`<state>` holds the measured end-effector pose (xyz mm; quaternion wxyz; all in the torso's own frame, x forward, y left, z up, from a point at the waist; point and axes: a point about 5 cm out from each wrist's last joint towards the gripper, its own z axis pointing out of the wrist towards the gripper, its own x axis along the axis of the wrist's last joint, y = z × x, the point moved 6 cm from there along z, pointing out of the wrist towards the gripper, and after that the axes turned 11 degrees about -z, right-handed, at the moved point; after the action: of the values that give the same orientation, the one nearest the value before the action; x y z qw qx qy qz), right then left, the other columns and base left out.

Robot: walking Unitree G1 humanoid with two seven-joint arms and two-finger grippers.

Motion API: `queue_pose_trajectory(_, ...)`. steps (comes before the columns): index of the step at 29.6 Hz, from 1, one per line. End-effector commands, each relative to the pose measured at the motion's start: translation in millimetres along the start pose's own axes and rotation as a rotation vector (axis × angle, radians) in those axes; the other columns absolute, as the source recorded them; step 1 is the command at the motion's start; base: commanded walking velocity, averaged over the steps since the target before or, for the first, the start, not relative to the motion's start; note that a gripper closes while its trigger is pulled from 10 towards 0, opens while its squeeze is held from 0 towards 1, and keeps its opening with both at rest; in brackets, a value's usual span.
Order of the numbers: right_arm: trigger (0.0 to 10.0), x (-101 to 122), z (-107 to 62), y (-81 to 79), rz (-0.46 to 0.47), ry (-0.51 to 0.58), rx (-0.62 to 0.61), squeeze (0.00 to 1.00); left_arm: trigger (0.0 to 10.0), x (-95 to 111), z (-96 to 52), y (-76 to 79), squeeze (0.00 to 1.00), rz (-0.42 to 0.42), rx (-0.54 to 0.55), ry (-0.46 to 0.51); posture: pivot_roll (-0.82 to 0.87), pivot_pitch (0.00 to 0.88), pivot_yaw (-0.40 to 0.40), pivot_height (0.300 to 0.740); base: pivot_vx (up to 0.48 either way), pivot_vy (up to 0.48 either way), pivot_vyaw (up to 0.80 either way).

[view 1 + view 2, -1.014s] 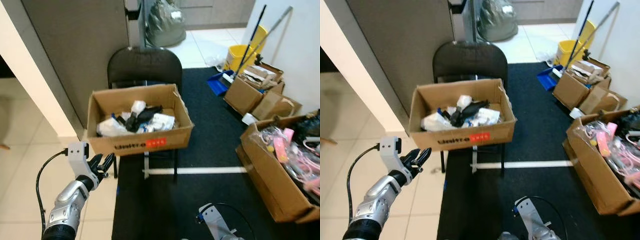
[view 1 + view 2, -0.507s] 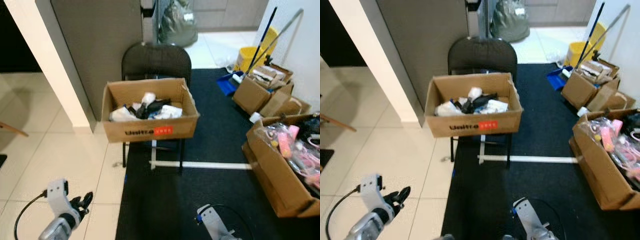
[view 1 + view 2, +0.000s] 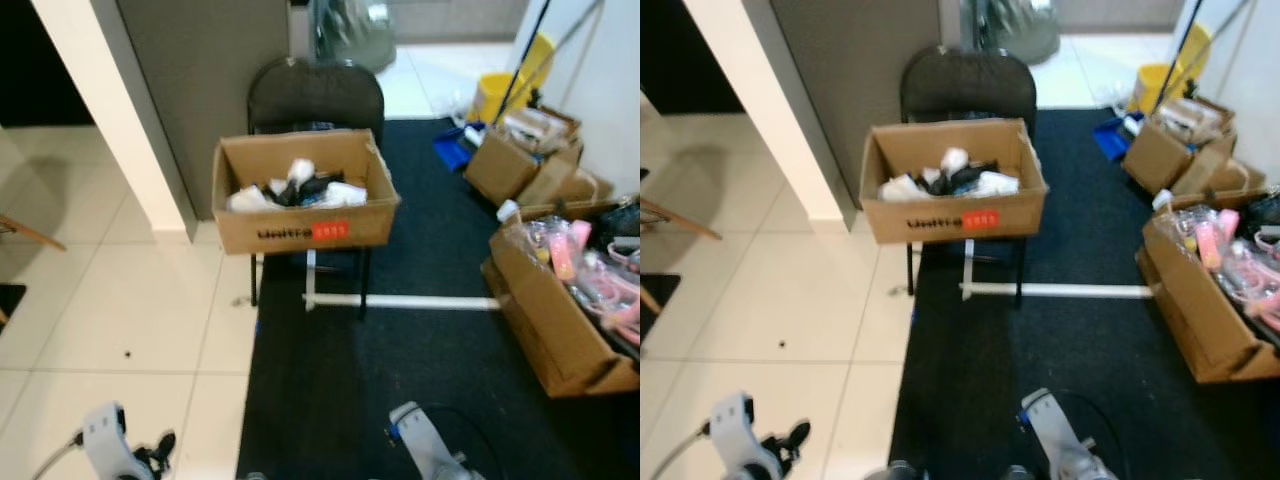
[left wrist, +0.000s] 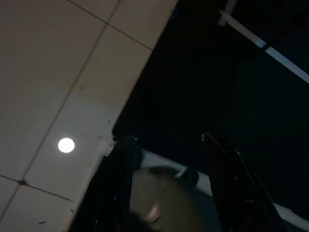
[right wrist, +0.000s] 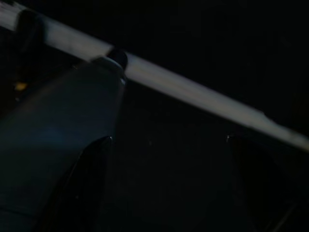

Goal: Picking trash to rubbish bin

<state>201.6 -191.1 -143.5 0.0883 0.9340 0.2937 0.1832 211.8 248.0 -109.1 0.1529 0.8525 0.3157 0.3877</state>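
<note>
Two floor surfaces make up the ground: pale tile floor (image 3: 110,330) from 7 to 10 o'clock and dark carpet (image 3: 420,360) from 12 to 6 o'clock, crossed by a white tape line (image 3: 420,302) near centre. One long open carton (image 3: 545,310) at 3 o'clock, holding pink and clear packaging. One black folding chair (image 3: 315,95) at 12 o'clock, carrying on its seat one open cardboard box (image 3: 300,222) with a red label on its front; this box appears to serve as the rubbish bin. Several pieces of trash (image 3: 300,188), white wrappers and a dark item, lie inside it, so part of the task reads as done. Smaller cartons (image 3: 515,165) and one yellow mop bucket (image 3: 492,95) at 1 to 2 o'clock, well apart from the chair. One small dark speck (image 3: 127,353) on the tile at 8 o'clock, too small to identify; no other loose litter can be made out on the floor, so what is left to collect cannot be judged. Left tool (image 4: 169,183) low at 7 o'clock over the tile-carpet edge, fingers (image 4: 120,164) spread apart with nothing between them. Right tool (image 5: 164,183) low at 6 o'clock over the carpet, its view very dark, fingers apart and apparently empty. Both sit well short of the box; judged a pause between pickups.
</note>
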Motion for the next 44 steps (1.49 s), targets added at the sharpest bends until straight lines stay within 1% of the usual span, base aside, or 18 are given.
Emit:
queue_pose_trajectory(1, 10.0, -8, 0.2, -11.1, 0.014, -0.021, 0.031, 0.0, 10.0, -8, -3.4, -7.5, 0.0, -0.023, 0.031, -0.015, 0.08, 0.089, 0.028, 0.74, -0.292, 0.0, 0.0)
queue_pose_trajectory(2, 10.0, -8, 0.2, -10.9, 0.015, -0.021, 0.031, 0.0, 10.0, -14, -4.4, -9.3, 0.0, -0.031, 0.042, -0.029, 0.08, 0.088, 0.028, 0.74, -0.296, 0.0, 0.0)
queue_pose_trajectory(6, 10.0, -8, 0.2, -10.7, 0.015, -0.021, 0.03, 0.0, 10.0, -21, -6.5, -12.9, 0.0, -0.044, 0.062, -0.047, 0.08, 0.088, 0.028, 0.74, -0.294, 0.0, 0.0)
queue_pose_trajectory(9, 10.0, -8, 0.2, -10.6, 0.018, -0.02, 0.029, 0.0, 10.0, -34, -9.8, -17.1, 0.0, -0.065, 0.088, -0.078, 0.08, 0.088, 0.027, 0.74, -0.292, 0.0, 0.0)
queue_pose_trajectory(16, 10.0, -9, 0.2, -10.6, 0.019, -0.021, 0.03, 0.0, 10.0, -46, -13.3, -20.0, 0.0, -0.071, 0.103, -0.109, 0.08, 0.09, 0.027, 0.74, -0.291, 0.0, 0.0)
queue_pose_trajectory(24, 10.0, -9, 0.2, -10.6, 0.02, -0.022, 0.031, 0.0, 10.0, -65, -18.2, -22.0, 0.0, -0.066, 0.122, -0.164, 0.08, 0.09, 0.027, 0.74, -0.293, 0.0, 0.0)
queue_pose_trajectory(25, 10.0, -9, 0.2, -10.6, 0.02, -0.022, 0.03, 0.0, 10.0, -71, -19.7, -22.2, 0.0, -0.059, 0.127, -0.182, 0.08, 0.09, 0.027, 0.74, -0.296, 0.0, 0.0)
queue_pose_trajectory(30, 10.0, -9, 0.2, -10.5, 0.019, -0.022, 0.03, 0.0, 10.0, -77, -21.5, -22.9, 0.0, -0.059, 0.133, -0.198, 0.08, 0.09, 0.027, 0.74, -0.294, 0.0, 0.0)
queue_pose_trajectory(31, 10.0, -9, 0.2, -10.6, 0.018, -0.021, 0.03, 0.0, 10.0, -81, -22.9, -23.1, 0.0, -0.058, 0.135, -0.212, 0.07, 0.082, 0.027, 0.74, -0.292, 0.0, 0.0)
queue_pose_trajectory(39, 10.0, -9, 0.2, -10.7, 0.014, -0.02, 0.03, 0.0, 10.0, -96, -28.7, -26.0, 0.0, -0.067, 0.156, -0.254, 0.07, 0.074, 0.025, 0.74, -0.296, 0.0, 0.0)
queue_pose_trajectory(44, 10.0, -9, 0.2, -10.7, 0.013, -0.019, 0.029, 0.0, 10.0, -101, -30.8, -26.9, 0.0, -0.069, 0.163, -0.27, 0.07, 0.074, 0.025, 0.74, -0.293, 0.0, 0.0)
